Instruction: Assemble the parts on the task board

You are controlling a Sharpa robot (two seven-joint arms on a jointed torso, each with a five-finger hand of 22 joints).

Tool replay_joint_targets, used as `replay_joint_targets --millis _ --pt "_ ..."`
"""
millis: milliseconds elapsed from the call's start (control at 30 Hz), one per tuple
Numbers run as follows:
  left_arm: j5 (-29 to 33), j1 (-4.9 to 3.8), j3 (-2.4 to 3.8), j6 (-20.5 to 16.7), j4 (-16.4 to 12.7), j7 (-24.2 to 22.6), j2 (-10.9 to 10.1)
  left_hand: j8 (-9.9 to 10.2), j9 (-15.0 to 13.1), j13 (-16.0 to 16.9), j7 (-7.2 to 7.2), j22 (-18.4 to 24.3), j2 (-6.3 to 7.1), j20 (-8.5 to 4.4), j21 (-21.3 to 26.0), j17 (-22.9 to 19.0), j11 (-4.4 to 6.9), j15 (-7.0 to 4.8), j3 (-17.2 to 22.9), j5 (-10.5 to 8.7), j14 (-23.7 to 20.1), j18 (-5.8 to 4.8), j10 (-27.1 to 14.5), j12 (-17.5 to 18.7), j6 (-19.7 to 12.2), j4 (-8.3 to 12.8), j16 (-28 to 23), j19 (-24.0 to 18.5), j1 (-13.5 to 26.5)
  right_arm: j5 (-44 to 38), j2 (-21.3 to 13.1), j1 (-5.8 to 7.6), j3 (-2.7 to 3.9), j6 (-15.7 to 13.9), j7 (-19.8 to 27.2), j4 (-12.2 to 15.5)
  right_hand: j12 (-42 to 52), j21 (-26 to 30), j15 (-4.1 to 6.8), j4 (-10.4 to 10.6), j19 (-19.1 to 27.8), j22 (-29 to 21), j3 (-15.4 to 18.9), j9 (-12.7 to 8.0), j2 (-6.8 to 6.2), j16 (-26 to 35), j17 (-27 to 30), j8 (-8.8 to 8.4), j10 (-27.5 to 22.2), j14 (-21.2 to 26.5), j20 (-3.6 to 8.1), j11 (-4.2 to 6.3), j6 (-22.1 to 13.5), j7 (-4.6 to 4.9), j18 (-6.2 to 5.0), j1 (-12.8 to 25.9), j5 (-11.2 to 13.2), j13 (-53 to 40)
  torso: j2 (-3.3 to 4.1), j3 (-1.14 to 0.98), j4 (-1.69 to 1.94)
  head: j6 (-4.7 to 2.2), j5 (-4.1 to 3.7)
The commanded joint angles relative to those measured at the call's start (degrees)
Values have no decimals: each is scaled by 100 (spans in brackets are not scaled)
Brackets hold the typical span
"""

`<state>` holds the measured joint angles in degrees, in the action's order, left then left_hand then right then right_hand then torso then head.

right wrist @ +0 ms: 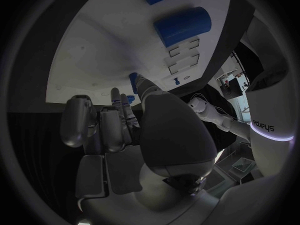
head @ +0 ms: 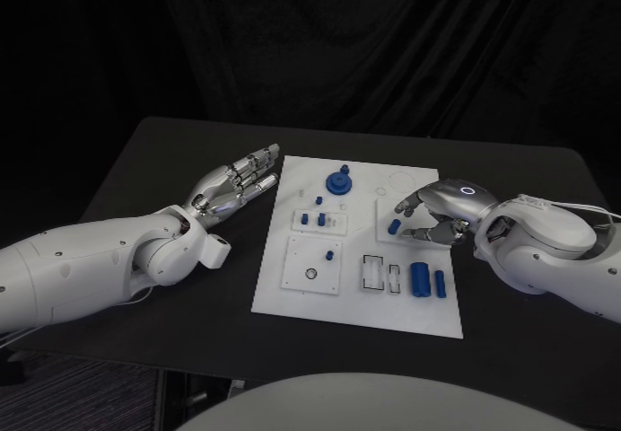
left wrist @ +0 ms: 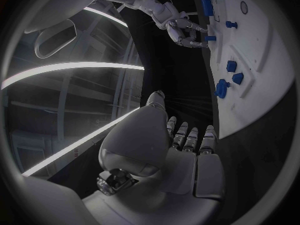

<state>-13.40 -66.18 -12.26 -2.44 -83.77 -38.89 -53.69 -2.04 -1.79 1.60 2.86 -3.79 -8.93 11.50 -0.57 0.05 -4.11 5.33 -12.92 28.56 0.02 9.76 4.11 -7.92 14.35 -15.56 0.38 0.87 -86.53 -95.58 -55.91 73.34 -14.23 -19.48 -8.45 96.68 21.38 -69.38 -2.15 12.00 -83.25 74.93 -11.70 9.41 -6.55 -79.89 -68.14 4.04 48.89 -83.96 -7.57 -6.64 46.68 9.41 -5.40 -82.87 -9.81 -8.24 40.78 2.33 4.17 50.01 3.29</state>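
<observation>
Over the task board [head: 292, 301], the right hand [head: 433, 215] (pinching a small blue part [head: 393, 227]) risks dropping it if the fingers slip; left hand [head: 240, 184] lies wide.

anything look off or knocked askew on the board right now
Nothing stands out. The task board lies flat on the table, its blue parts sit on it, and nothing looks spilled or broken.

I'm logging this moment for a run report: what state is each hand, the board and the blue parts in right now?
left hand: fingers apart, holding nothing, beside the board's left edge.
right hand: fingers curled down over a small blue part on the board; it is not gripping the part.
task board: flat on the table.
large blue cylinder: lying on the board.
blue round part: lying flat on the board.
</observation>
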Motion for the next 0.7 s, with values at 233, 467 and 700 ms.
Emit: replay_joint_targets --millis 233,467,700 --pt "-10 16 5 79 -13 -484 -9 31 2 -8 -41 -3 -10 43 -15 -5 -9 41 5 27 -2 34 -27 29 1 16 -38 -12 -54 -50 162 -40 3 -71 138 -126 -105 -32 96 -80 -43 947 -77 -2 43 6 9 63 384 -110 51 60 139 14 115 -90 -167 77 -10 -2 -6 -1 9" --pt "-10 21 5 88 -6 -484 -4 32 2 -6 -47 -6 -20 55 -16 -5 -19 44 10 39 -2 35 -24 20 -1 24 -38 -11 -68 -50 282 -54 3 -26 158 -208 -227 -105 123 -78 -67 965 -164 18 45 -16 -43 133 570 -137 78 89 312 -28 129 -79 -133 143 -14 6 10 -1 6" --pt "-10 28 5 88 -1 -488 -10 32 3 -6 -55 -4 -24 60 -16 -5 -30 44 13 43 -2 37 -24 19 -7 29 -38 -10 -76 -50 347 -70 3 7 167 -258 -384 -128 159 -39 -76 968 -292 59 30 -7 -44 248 884 -150 110 128 650 -53 132 -68 -42 220 -13 6 -1 -1 45"
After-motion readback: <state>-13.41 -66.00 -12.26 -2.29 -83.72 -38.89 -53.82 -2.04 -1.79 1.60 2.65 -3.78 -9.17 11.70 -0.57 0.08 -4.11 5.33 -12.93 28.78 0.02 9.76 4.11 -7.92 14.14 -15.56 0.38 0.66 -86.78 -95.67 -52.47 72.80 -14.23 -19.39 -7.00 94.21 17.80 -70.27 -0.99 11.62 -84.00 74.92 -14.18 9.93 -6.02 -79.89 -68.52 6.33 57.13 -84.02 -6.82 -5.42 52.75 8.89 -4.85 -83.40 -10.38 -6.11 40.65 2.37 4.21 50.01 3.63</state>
